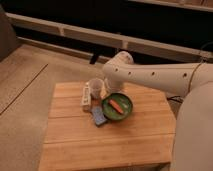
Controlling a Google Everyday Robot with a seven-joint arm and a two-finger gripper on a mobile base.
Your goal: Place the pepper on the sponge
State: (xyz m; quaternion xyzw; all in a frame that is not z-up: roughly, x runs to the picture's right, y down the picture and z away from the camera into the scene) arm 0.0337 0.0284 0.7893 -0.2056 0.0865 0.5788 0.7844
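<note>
Pepper (pixel 116 105) lies in the green bowl (pixel 130 103), sponge (pixel 98 117) touching the bowl at 8 o'clock; gripper (pixel 110 91) hangs spread, empty, at the bowl's 11 o'clock rim, probably lining up a pick.

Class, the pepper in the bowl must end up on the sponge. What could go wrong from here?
The small orange-red pepper lies inside the round green bowl. The open claw, poised by the bowl's far rim, may knock the rim when reaching in.
The small blue-grey rectangular sponge sits against the bowl's near-left side, so a nudged bowl could shift it.
The sponge is a small target, so the pepper might roll off.
</note>
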